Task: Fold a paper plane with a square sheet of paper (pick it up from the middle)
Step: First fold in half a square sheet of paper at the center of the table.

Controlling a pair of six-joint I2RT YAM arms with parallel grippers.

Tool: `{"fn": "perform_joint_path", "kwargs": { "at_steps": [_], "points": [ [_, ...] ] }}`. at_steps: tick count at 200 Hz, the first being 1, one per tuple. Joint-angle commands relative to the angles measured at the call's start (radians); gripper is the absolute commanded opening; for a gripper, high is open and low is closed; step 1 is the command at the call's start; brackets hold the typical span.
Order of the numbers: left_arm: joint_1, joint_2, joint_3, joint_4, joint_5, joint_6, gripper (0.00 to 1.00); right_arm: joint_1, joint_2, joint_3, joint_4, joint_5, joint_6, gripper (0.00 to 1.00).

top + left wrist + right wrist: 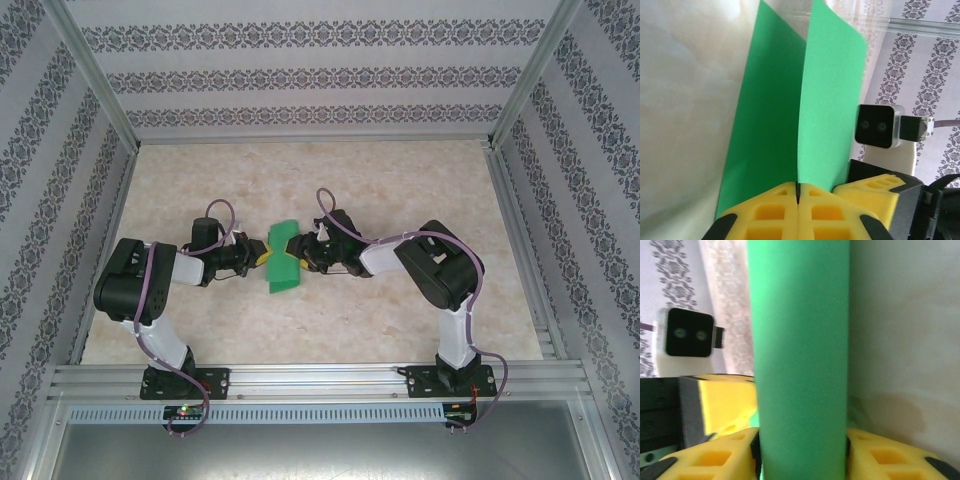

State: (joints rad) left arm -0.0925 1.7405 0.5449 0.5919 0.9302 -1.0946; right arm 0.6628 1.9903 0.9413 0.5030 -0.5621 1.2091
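Note:
The square sheet of paper [283, 272], bright green, is bent into a fold and hangs between both grippers above the middle of the table. My left gripper [257, 256] comes in from the left. In the left wrist view it [798, 195] is shut on the paper [825, 100], with the two layers meeting at its yellow pads and spreading apart beyond. My right gripper [293, 250] faces it from the right. In the right wrist view its jaws [802, 460] stand apart, and the bowed paper [800, 340] fills the gap between them.
The table top [400, 200] is pale marble-patterned, walled by patterned panels at the back and on both sides. A metal rail [320, 380] runs along the near edge at the arm bases. The two wrists sit very close, each camera seeing the other [879, 126] [687, 335].

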Motion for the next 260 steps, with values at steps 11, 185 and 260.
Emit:
{"fn": "perform_joint_path", "kwargs": {
  "at_steps": [11,185,260],
  "points": [
    [-0.017,-0.002,-0.007,-0.062,-0.021,0.080,0.02,-0.006,-0.095,0.017,-0.184,0.048,-0.103,0.52],
    [-0.174,-0.088,-0.029,-0.049,-0.194,0.076,0.01,-0.010,-0.140,0.171,-0.704,0.128,-0.425,0.65],
    [-0.190,-0.072,-0.013,-0.109,-0.211,0.098,0.01,-0.014,-0.088,0.206,-0.736,0.112,-0.432,0.57]
  ]
}}
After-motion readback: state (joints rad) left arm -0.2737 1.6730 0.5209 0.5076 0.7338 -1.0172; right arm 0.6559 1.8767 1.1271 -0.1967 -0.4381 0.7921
